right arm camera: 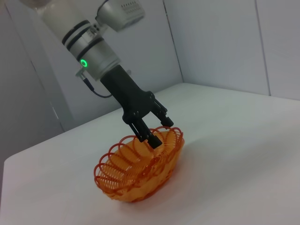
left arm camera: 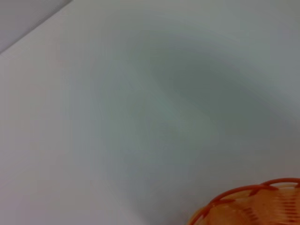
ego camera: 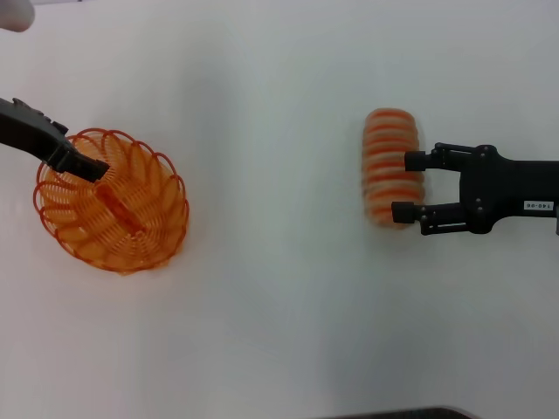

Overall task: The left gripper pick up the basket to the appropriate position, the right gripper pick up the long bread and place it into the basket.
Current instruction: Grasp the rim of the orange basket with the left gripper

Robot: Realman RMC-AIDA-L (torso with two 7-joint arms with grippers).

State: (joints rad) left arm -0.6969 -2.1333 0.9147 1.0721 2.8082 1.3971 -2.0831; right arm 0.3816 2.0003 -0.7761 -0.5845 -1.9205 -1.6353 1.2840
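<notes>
The orange wire basket (ego camera: pixel 122 214) sits on the white table at the left; it also shows in the right wrist view (right arm camera: pixel 136 171) and at the edge of the left wrist view (left arm camera: pixel 253 206). My left gripper (ego camera: pixel 94 169) is open at the basket's rim on the far-left side, one finger inside and one outside, as the right wrist view (right arm camera: pixel 152 136) shows. The long bread (ego camera: pixel 389 140), tan with orange stripes, lies at the right, pointing away from me. My right gripper (ego camera: pixel 404 187) is open, its fingertips over the near half of the bread's right side.
The white table (ego camera: pixel 279 288) spreads bare between the basket and the bread. A dark edge (ego camera: pixel 410 413) shows at the near side. Grey wall panels (right arm camera: pixel 211 42) stand behind the table's far side.
</notes>
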